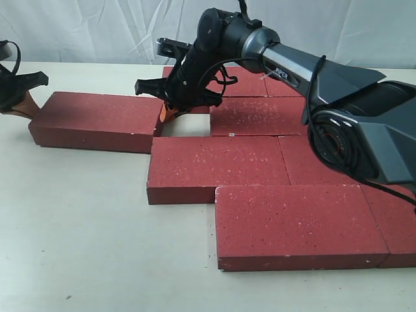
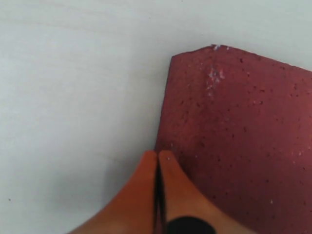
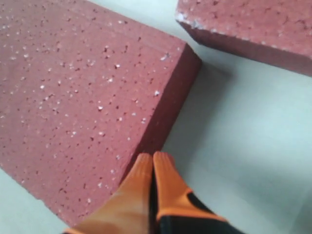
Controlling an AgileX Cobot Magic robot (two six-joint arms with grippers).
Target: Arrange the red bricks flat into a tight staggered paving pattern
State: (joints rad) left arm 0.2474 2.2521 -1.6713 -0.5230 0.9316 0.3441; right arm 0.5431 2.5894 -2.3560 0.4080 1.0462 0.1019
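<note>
My right pincer (image 3: 152, 163) was clenched, its two orange fingertips (image 3: 165, 171) pressed flat together with nothing between them. The tips sat low against the short end face of the loose brick (image 3: 83, 97), where that face met the table (image 3: 234, 146), and they looked to be touching it. Just past them lay a small bare patch of tabletop. Beyond that patch was the chipped corner of the nearest laid brick (image 3: 253, 24), apart from the loose one.

My left pincer (image 2: 157, 158) was clenched on nothing too, its orange tips closed on each other. It rested against the opposite short end of the same loose brick, close to one corner. So I had that brick between my two closed pincers, one at each end. It lay flat on its broad face, out to the left of the others and angled a little away from them.

From the exterior view, my right arm (image 1: 286, 65) reached across the paving from the right to get there. The other red bricks (image 1: 296, 224) lay flat and snug in staggered rows on the right half of the table. One was nearest the camera, with another beside it at the right edge. A row sat behind them, offset to the left, and more rows lay further back under my arm. Every surface I could see was dark red and gritty, speckled with pale flecks.
</note>
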